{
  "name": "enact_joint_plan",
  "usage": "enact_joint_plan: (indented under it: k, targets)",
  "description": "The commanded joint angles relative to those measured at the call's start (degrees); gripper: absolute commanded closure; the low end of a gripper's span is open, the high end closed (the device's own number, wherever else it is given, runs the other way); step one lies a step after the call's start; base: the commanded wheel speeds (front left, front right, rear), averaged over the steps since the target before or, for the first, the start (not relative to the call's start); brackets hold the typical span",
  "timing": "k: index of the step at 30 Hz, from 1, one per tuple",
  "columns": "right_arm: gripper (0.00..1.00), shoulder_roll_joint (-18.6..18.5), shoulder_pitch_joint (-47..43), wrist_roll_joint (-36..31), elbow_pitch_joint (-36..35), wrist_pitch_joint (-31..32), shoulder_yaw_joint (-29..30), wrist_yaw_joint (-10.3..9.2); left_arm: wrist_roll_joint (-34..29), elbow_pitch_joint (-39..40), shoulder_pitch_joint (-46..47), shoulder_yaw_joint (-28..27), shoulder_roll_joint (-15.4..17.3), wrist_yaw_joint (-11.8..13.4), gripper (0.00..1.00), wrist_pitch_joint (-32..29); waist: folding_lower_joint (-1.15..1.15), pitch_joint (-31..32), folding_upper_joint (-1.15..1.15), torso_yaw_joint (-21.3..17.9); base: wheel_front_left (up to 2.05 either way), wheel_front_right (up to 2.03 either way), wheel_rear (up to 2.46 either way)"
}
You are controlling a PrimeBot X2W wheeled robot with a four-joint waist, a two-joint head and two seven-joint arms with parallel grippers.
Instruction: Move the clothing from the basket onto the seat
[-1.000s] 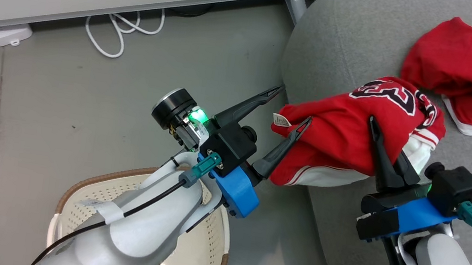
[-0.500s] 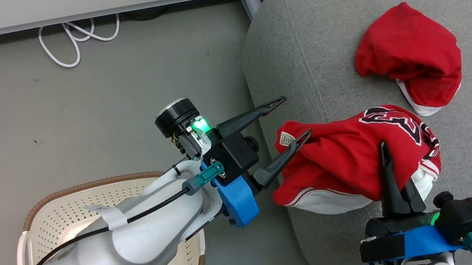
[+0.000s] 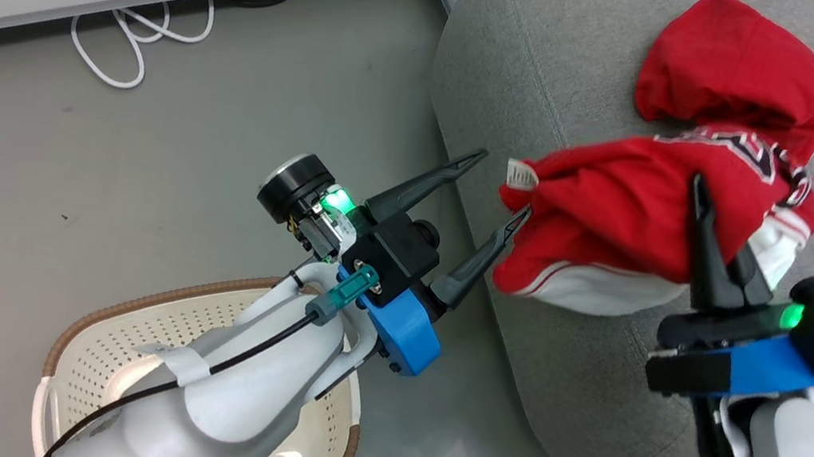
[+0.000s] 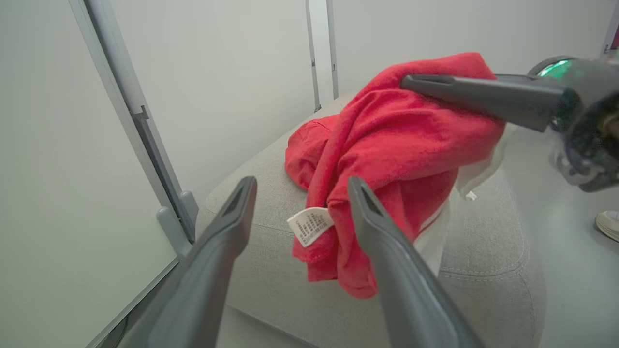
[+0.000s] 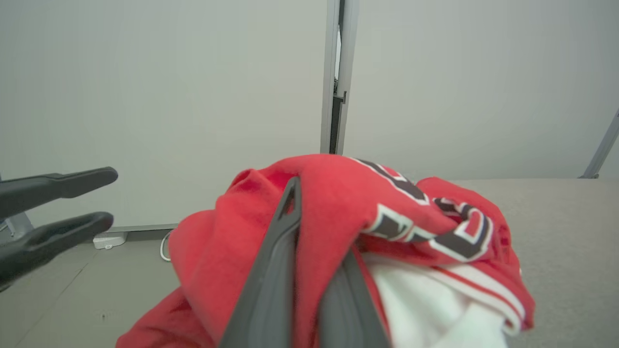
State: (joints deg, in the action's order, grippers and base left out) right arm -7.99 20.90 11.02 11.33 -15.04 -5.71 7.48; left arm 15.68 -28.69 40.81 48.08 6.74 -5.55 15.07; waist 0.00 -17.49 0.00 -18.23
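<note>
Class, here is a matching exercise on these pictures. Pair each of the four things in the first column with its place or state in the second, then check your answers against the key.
Column one:
1. left hand
2. right hand
3. plain red garment
4. basket

Column two:
a. lies on the grey seat
b. stands on the floor
c. open, fingers spread
d. shut on the lettered garment

Pairs: 1-c, 2-d, 3-a, 4-b.
</note>
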Motion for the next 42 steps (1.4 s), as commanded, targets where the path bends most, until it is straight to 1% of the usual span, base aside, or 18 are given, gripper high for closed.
enact_joint_plan:
  k: [1, 6, 11, 17, 21, 23, 27, 30, 32, 34, 37, 40, 42]
  targets:
    - [1.00, -0.3, 1.8, -0.4, -0.7, -0.2, 0.3, 0.03, -0.2, 0.3, 1.0, -0.4, 0.4, 0.4, 0.00, 0.1, 0.00, -1.1, 0.00, 0.3, 0.00, 0.00, 0.00]
    - [1.00, -0.1, 9.3, -0.1, -2.4, -0.2, 3.3, 0.03, -0.5, 1.1, 3.0, -0.9, 1.0, 1.1, 0.00, -0.1, 0.00, -5.5, 0.00, 1.6, 0.00, 0.00, 0.00]
    - [1.00, -1.5, 17.8, -1.1, -5.0, -0.2, 7.9, 0.03, -1.2, 2.4, 5.5, -1.8, 2.1, 1.8, 0.00, -0.3, 0.00, -10.8, 0.00, 2.5, 0.00, 0.00, 0.00]
    - [1.00, -6.6, 26.7, -1.2, -7.1, -0.2, 16.4, 0.03, -1.8, 4.2, 8.0, -2.5, 3.8, 2.5, 0.00, -0.7, 0.00, -17.6, 0.00, 3.1, 0.00, 0.00, 0.00]
    - [1.00, -10.9, 30.2, -0.8, -7.3, -0.2, 22.3, 0.03, -2.6, 5.1, 9.4, -2.3, 4.5, 2.9, 0.00, -0.8, 0.00, -21.1, 0.00, 3.5, 0.00, 0.00, 0.00]
    - [1.00, -13.3, 31.1, -0.7, -6.3, -0.2, 25.0, 0.03, -2.6, 5.4, 9.9, -2.2, 4.6, 2.9, 0.00, -0.7, 0.00, -22.3, 0.00, 3.8, 0.00, 0.00, 0.00]
    - [1.00, -17.2, 32.3, 0.3, -1.3, -0.2, 29.3, 0.03, -3.0, 5.8, 10.6, -2.0, 4.1, 3.0, 0.00, -0.4, 0.00, -23.8, 0.00, 4.9, 0.00, 0.00, 0.00]
    - [1.00, -18.7, 32.7, 1.3, 4.4, -0.2, 31.2, 0.03, -3.0, 5.9, 11.0, -1.9, 4.1, 3.1, 0.00, -0.4, 0.00, -24.6, 0.00, 5.4, 0.00, 0.00, 0.00]
    - [1.00, -19.1, 32.5, 1.5, 8.9, -0.2, 30.5, 0.03, -3.1, 6.1, 11.5, -1.9, 4.3, 3.0, 0.00, -0.3, 0.00, -25.1, 0.00, 5.6, 0.00, 0.00, 0.00]
    - [1.00, -18.9, 32.6, 1.7, 12.5, -0.2, 29.4, 0.03, -3.2, 6.2, 11.5, -1.9, 4.5, 3.2, 0.00, -0.2, 0.00, -25.4, 0.00, 5.7, 0.00, 0.00, 0.00]
    - [1.00, -17.4, 32.9, 2.3, 17.0, -0.2, 29.7, 0.03, -3.2, 6.1, 11.5, -1.7, 4.7, 3.4, 0.00, -0.3, 0.00, -26.0, 0.00, 5.7, 0.00, 0.00, 0.00]
    - [1.00, -16.8, 32.4, 2.0, 22.0, -0.2, 29.6, 0.03, -3.3, 6.1, 11.9, -1.4, 4.6, 3.3, 0.00, -0.2, 0.00, -26.4, 0.00, 5.9, 0.00, 0.00, 0.00]
    - [1.00, -16.7, 32.6, 2.0, 23.8, -0.2, 29.7, 0.03, -3.3, 6.0, 12.1, -1.3, 4.6, 3.2, 0.00, -0.2, 0.00, -26.6, 0.00, 6.1, 0.00, 0.00, 0.00]
